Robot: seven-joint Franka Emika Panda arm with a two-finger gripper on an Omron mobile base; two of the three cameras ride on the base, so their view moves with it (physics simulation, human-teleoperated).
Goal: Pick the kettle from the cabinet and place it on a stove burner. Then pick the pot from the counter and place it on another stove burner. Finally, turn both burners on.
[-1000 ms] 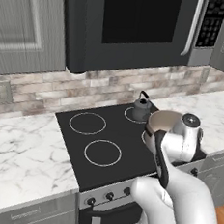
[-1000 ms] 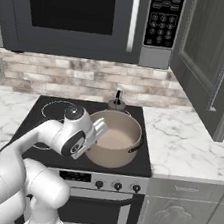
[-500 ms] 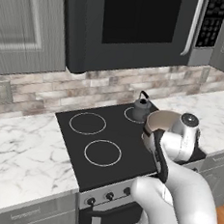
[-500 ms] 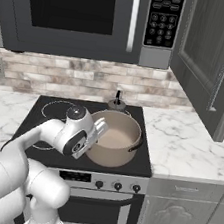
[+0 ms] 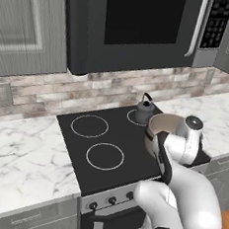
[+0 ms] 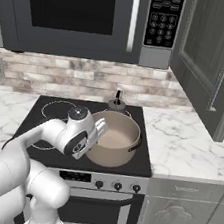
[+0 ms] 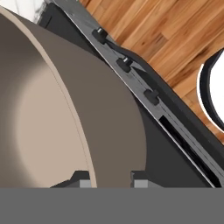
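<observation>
Gripper (image 7: 107, 178) is seen closed onto the rim of the pot (image 6: 114, 140), one fingertip (image 7: 84, 179) inside the wall and the other outside it, so the jaws are narrowly parted with the pot wall clamped between them. In the right base view the gripper (image 6: 99, 131) is set at the pot's left rim, with the white hand angled down over it. In the left base view the pot (image 5: 161, 126) is largely covered by the arm's wrist, and its tan rim, part of the pale inside and the left outer wall are visible.

The pot is seen over the front right area of the black stovetop (image 6: 46, 147); whether its base is resting on the glass or is lifted slightly cannot be told. The kettle (image 6: 117, 102) is placed upright on the back right burner, just behind the pot, with its arched handle up; it is also seen in the left base view (image 5: 145, 108). Two white burner rings (image 5: 89, 125) are left uncovered on the left half of the stovetop. Stove knobs (image 7: 124, 64) are lined along the front panel below the pot. White marble counter (image 6: 190, 145) is seen on both sides of the stove. The cabinet (image 6: 215, 58) door at right is standing open. A microwave (image 6: 87, 14) is mounted above the stove.
</observation>
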